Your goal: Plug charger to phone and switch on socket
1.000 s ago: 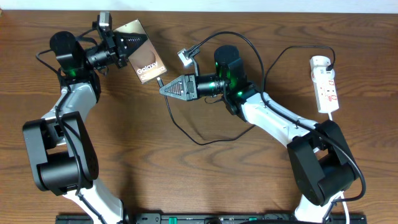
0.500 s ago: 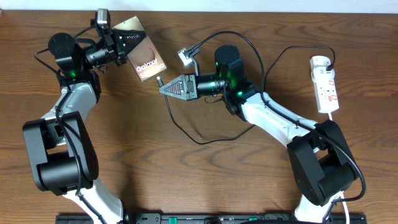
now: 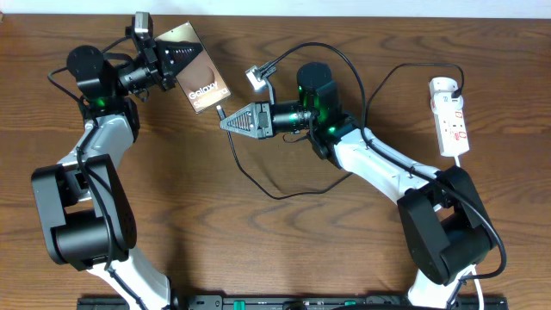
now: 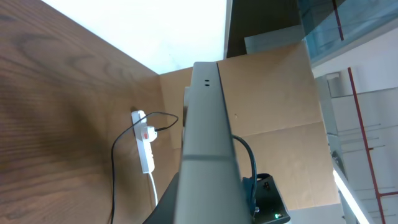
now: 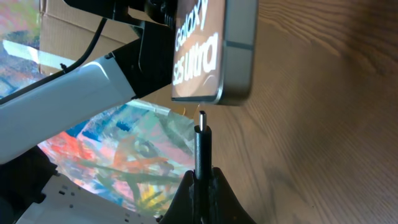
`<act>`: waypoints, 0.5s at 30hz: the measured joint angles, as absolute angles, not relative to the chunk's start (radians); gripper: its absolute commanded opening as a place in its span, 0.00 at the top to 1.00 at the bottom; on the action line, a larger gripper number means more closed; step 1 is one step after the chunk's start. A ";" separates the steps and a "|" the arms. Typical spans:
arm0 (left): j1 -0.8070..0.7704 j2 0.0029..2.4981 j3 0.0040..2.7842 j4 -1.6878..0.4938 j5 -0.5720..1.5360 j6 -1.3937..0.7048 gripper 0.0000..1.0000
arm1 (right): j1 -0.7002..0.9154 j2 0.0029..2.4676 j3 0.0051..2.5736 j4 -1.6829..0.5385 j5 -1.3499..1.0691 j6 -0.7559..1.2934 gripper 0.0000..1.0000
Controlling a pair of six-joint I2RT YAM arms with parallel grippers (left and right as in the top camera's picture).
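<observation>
Over the bench (image 3: 284, 250), left fingers (image 3: 176, 57) clamp the phone (image 3: 203, 83) tight; right fingers (image 3: 241, 120) pinch the charger (image 5: 201, 146), tip just below phone's edge.

Glossy bronze phone (image 3: 200, 82) tilted at 11 o'clock, thin black charger (image 3: 275, 198) with its connector tip just short of the phone's 5 o'clock edge, cable looping toward 6, white socket (image 3: 450, 116) flat at 2 o'clock
</observation>
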State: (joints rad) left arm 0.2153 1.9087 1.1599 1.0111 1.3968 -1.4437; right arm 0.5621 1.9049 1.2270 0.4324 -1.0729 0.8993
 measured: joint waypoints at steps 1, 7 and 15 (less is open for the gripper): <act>0.215 1.909 1.160 1.012 1.397 -1.443 0.92 | 0.562 1.905 1.227 0.432 -1.073 0.899 0.99; 0.215 1.909 1.160 1.015 1.397 -1.444 0.93 | 0.562 1.905 1.227 0.432 -1.073 0.899 0.99; 0.205 1.909 1.160 1.022 1.397 -1.443 0.93 | 0.562 1.905 1.227 0.432 -1.073 0.900 0.99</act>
State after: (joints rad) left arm 0.2047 1.9087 1.1599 1.0218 1.3968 -1.4433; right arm 0.5625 1.9049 1.2270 0.4324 -1.0729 0.8997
